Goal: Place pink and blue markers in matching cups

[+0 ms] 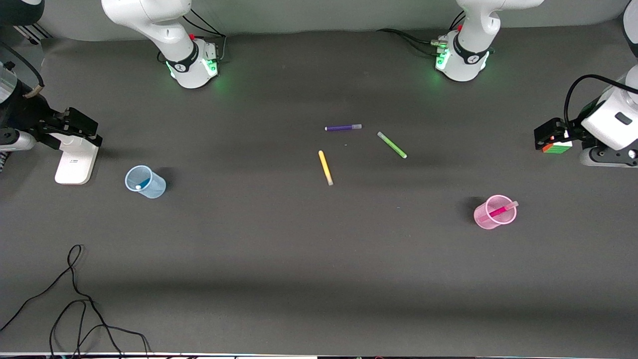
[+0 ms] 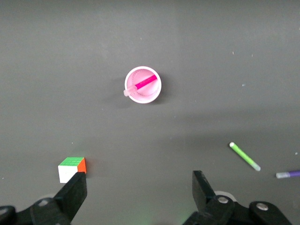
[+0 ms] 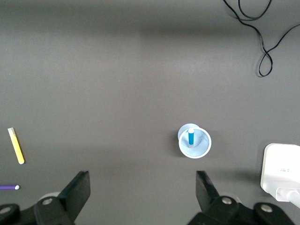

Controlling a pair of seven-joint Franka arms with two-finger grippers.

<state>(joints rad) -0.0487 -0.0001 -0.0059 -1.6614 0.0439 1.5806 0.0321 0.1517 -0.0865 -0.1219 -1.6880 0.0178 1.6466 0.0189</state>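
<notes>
pink marker (image 1: 499, 211) in pink cup (image 1: 484, 219), left arm's end | blue marker (image 1: 141, 185) in blue cup (image 1: 154, 188), right arm's end | three markers (image 1: 325, 167) between

Translucent plastic cups (image 1: 494, 213); matt dark table (image 1: 279, 259).

White Franka arms, black joint bands, green base LEDs, blk cables

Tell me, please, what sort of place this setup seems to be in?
Probably a robotics lab bench: two robot arm bases bolted to a dark mat-covered table, loose cables near the front camera, and test props such as markers, cups and a puzzle cube.
</notes>
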